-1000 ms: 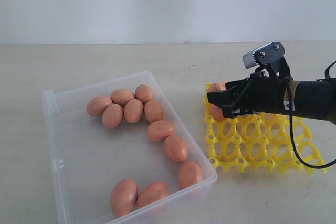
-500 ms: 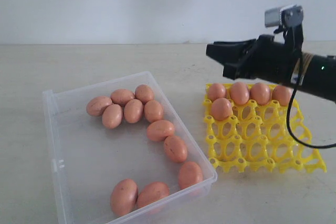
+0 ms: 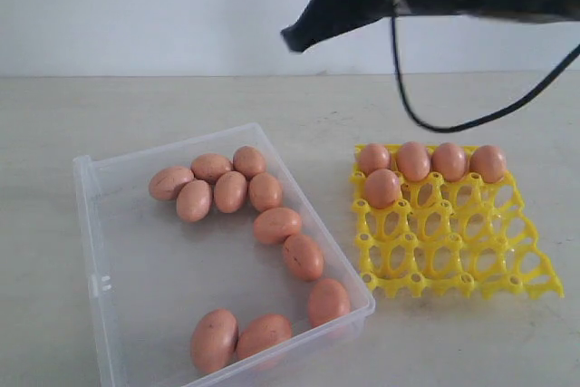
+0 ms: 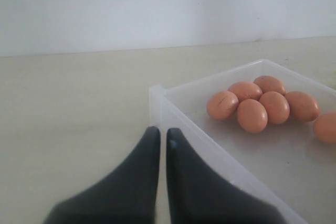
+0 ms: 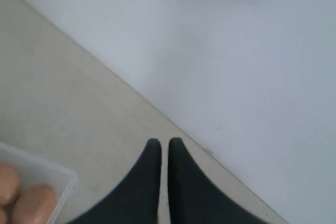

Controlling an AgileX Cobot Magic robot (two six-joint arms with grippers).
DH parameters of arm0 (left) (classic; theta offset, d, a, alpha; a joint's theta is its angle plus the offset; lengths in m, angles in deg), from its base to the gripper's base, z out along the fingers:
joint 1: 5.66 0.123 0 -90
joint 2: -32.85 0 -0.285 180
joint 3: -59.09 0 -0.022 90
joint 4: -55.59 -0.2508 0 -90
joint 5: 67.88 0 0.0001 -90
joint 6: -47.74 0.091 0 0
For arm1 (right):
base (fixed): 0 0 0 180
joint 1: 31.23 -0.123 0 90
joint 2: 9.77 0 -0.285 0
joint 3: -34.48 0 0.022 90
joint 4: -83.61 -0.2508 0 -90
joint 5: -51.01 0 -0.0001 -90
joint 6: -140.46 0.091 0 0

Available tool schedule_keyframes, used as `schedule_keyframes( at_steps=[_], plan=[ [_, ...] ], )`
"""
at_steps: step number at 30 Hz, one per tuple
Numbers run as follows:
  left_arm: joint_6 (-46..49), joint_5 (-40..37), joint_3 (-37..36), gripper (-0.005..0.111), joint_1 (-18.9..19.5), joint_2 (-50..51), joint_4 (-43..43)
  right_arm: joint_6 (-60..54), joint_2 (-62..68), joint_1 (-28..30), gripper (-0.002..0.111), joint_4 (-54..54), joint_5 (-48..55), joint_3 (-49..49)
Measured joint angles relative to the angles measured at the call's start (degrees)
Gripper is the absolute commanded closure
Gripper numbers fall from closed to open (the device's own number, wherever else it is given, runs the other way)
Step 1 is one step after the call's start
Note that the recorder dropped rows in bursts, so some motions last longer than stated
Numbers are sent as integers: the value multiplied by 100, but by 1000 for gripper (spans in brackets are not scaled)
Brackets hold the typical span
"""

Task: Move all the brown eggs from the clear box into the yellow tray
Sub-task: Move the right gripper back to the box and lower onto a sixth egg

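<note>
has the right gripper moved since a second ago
Yes. The right gripper rose from just over the yellow tray and swung toward the clear box.

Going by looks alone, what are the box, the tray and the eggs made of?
Box: probably clear plastic. The table shows through its floor and walls, and the rim looks glossy.
Tray: likely moulded plastic, a bright yellow open lattice of round cups with a slight sheen.
Eggs: smooth, fairly matte orange-brown shells, a few faintly marked. Whether they are real or imitation cannot be told.
</note>
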State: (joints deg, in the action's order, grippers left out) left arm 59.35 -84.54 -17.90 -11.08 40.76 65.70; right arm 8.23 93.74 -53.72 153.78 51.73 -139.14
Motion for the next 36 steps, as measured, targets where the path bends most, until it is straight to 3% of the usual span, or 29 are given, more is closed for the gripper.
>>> schedule_keyframes(
  at_steps=[8,12,14,19,21,22,24,29,32,36],
  plan=[
    [0,0,0,103,0,0,0,-1009,904,-1551,108,92,926,285],
    [0,0,0,103,0,0,0,-544,1152,-2255,108,107,1135,335],
    [0,0,0,103,0,0,0,-261,1152,-2335,108,359,1908,335],
    [0,0,0,103,0,0,0,-924,1161,-2335,108,1219,5849,309],
    [0,0,0,103,0,0,0,-1718,1112,-2252,108,291,6641,123],
    [0,0,0,103,0,0,0,-2316,982,-2186,108,-815,6755,-18],
    [0,0,0,103,0,0,0,-3588,679,-2097,108,-3154,6651,-316],
    [0,0,0,103,0,0,0,-6348,458,-2097,108,-6448,6457,-969],
    [0,0,0,103,0,0,0,-6373,674,-2097,108,-7483,6492,-1283],
    [0,0,0,103,0,0,0,-6377,1151,-2097,100,-7503,6172,-1508]
  ],
)
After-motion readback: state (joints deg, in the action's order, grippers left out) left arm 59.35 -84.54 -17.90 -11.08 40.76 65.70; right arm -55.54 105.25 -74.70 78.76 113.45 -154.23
